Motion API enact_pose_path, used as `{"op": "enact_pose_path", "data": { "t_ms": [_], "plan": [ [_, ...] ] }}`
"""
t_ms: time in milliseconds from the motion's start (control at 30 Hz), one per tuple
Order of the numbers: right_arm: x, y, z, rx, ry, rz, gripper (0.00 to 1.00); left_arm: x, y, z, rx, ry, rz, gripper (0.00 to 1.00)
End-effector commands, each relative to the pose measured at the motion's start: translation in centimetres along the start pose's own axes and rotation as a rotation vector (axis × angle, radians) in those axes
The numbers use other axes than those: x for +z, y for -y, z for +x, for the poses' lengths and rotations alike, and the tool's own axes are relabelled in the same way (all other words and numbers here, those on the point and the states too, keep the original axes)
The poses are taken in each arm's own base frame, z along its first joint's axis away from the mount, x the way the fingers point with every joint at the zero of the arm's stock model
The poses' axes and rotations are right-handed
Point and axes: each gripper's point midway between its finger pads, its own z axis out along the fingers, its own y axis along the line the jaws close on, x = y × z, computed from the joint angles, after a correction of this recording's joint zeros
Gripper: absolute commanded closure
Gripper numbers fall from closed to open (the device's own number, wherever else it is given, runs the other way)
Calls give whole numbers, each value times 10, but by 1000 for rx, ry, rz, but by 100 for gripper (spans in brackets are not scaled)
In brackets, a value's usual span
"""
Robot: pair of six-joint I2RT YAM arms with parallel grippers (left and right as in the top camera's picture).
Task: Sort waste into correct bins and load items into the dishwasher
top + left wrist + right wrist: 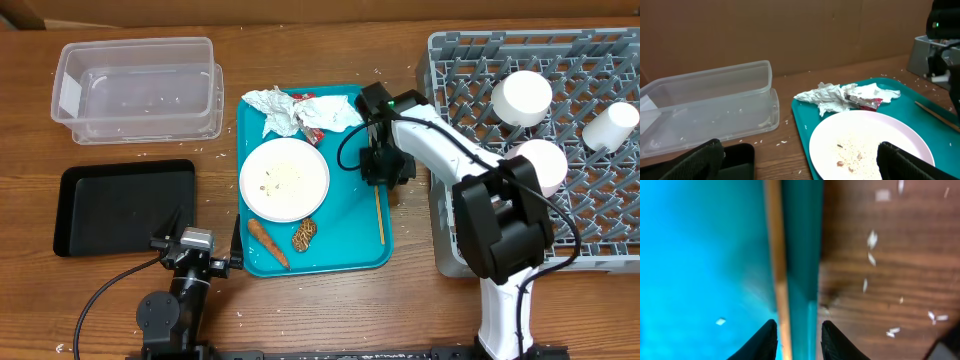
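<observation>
Alignment is your whole concern here. The wooden stick (379,215) lies on the teal tray (345,245) hard against its right rim, with its long axis running straight toward and away from the robot's base. Your right hand (798,325) sits low over the stick's middle. Its fingers (767,340) stand partly apart, one on each side of the stick, and have hold of nothing. The inner finger is just beside the wood. The outer one hangs over the bench (890,255), so the tray's raised rim is in the gap too.

The closing line crosses the stick squarely, which looks right to me. The risk I see is pinching the rim along with it, so consider nudging inward over the tray floor first.

Your left hand (799,145) is spread wide and empty, near the tray's front-left corner by the black tray (120,205) and well apart from the stick. The right arm is plainly the nearer one, and the dish rack (600,200) stands just beside the tray on that side.
</observation>
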Motion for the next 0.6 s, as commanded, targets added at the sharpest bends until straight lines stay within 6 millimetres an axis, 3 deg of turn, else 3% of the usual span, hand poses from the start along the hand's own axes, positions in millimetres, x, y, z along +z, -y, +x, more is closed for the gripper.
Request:
{"op": "enact_pose_path", "data": {
  "t_ms": [0, 333, 567],
  "plan": [
    [-13, -5, -15, 7, 39, -2, 68, 0, -3, 2, 16, -2, -15, 0],
    [-16, 0, -14, 7, 38, 23, 71, 0, -3, 2, 16, -2, -15, 0],
    [-17, -9, -11, 3, 42, 23, 74, 0, -3, 2, 16, -2, -15, 0]
  ]
}}
